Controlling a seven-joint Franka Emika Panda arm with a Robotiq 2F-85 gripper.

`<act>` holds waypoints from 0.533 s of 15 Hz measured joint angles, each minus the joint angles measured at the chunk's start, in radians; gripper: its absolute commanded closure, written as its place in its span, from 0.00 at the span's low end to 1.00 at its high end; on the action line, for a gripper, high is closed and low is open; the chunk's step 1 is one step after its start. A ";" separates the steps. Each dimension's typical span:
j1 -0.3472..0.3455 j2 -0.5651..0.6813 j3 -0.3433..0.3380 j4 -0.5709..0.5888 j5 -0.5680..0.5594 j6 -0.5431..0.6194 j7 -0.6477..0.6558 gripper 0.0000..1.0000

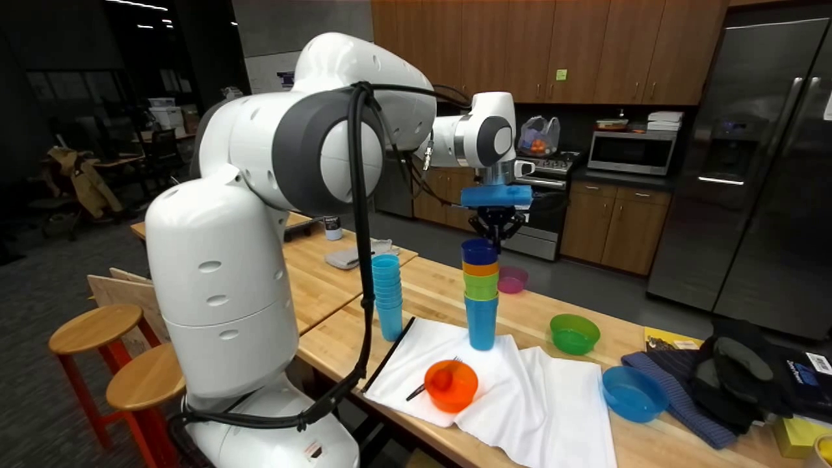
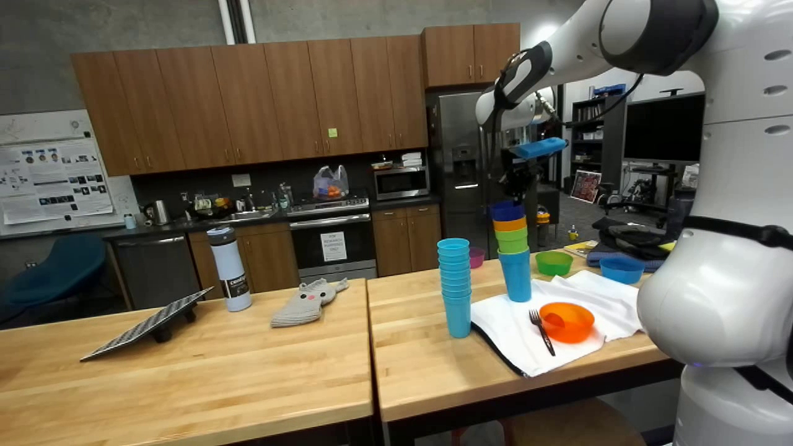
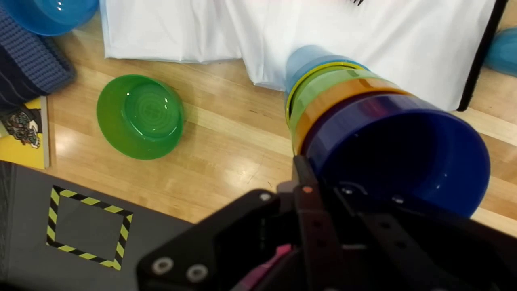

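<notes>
One dark blue cup (image 3: 398, 149) tops the coloured stack (image 1: 481, 287), at three o'clock in your wrist view. Your gripper (image 3: 320, 174) is closed, pinching the cup's rim near nine o'clock. You're probably at the stacking step; next, check it's seated before releasing straight up.

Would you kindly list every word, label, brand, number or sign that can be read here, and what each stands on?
"FOR RESEARCH PURPOSES ONLY": the paper sign on the oven door.
"cont...", seemingly: the label on the pale bottle; its last letters are unclear.
Too small or blurred to read: the poster on the whiteboard, the sticker on the robot's base and the print on the black package.
</notes>
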 measured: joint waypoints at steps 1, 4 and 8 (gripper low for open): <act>-0.002 -0.002 -0.002 -0.001 0.001 0.000 -0.001 0.99; -0.006 -0.012 -0.006 -0.005 0.002 0.000 -0.001 0.99; -0.006 -0.035 -0.008 -0.009 0.002 0.000 -0.002 0.99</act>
